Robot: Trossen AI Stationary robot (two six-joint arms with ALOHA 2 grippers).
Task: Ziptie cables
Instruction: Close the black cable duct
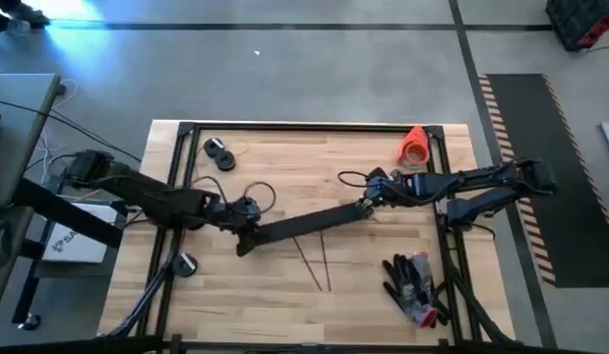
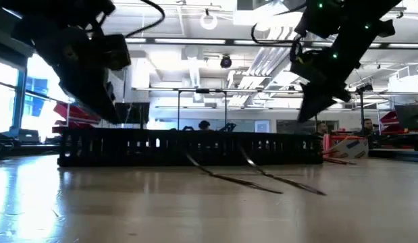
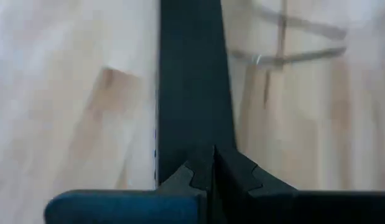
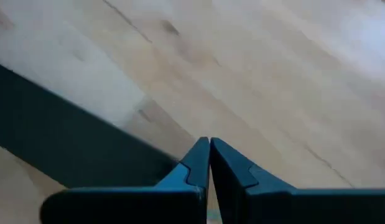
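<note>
Lying loose near the middle of the wooden table [image 1: 284, 295], toward its front edge, the cables [image 1: 317, 261] show only as thin faint lines crossing just in front of a long flat black perforated strip [image 1: 309, 224]. Neither end of that strip is clamped — left gripper [image 1: 247, 239] near one, right gripper [image 1: 367, 205] near the other. Beyond lies a blurred, ceiling-lit room.

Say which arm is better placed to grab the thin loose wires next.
Left, marginally: the thin wires lie ahead of the left gripper; neither it nor the right gripper holds the long flat black strip.
</note>
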